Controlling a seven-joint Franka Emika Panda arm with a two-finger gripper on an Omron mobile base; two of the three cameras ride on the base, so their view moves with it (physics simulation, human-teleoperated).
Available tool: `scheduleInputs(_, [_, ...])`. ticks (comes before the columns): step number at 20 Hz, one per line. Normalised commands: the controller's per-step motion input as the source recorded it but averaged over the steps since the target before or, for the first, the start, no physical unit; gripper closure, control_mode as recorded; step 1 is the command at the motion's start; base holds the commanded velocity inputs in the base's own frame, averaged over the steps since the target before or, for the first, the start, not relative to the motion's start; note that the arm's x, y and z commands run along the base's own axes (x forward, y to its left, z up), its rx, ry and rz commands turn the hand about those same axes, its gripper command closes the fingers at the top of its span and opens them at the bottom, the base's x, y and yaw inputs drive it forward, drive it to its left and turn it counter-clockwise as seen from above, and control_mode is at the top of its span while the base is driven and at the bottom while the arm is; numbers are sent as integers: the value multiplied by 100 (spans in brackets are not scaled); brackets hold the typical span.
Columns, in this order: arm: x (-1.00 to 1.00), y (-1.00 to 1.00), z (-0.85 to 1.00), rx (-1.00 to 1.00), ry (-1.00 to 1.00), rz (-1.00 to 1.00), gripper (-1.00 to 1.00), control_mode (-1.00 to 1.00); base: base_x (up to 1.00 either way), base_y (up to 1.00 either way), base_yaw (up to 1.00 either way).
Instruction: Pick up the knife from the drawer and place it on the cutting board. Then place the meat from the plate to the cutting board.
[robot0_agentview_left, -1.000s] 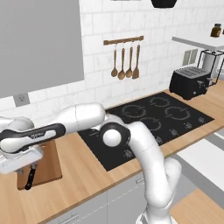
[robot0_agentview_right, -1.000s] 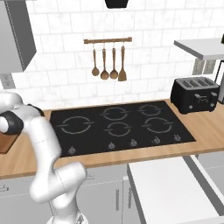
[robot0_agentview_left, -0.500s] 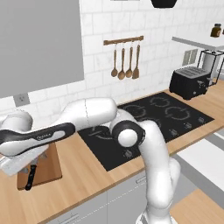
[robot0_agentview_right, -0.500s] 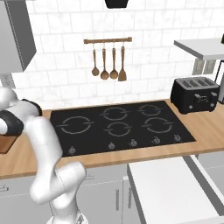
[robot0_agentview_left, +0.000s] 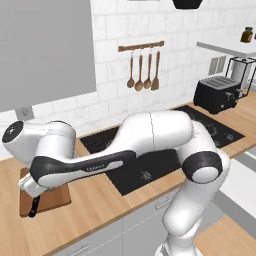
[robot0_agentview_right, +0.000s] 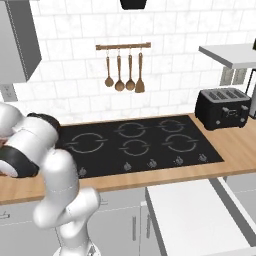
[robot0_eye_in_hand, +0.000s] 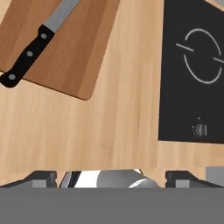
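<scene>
A: Since a second ago your arm's lifted off the cutting board (robot0_eye_in_hand: 65, 39); jaws spread wide, empty.
B: Knife (robot0_eye_in_hand: 35, 43)?
A: Lies on the board, handle overhanging its edge, up-left of your gripper (robot0_eye_in_hand: 111, 177) in hand view. Meat's next; can't spot it.
</scene>
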Motion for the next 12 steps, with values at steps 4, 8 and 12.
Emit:
scheduleInputs(4, [42, -100, 34, 4, -1, 22, -100, -100, 0, 0, 0])
scheduleInputs(8, [75, -100, 7, 28, 0, 27, -100, -100, 0, 0, 0])
scheduleInputs(12, [48, -100, 18, 19, 0, 31, -100, -100, 0, 0, 0])
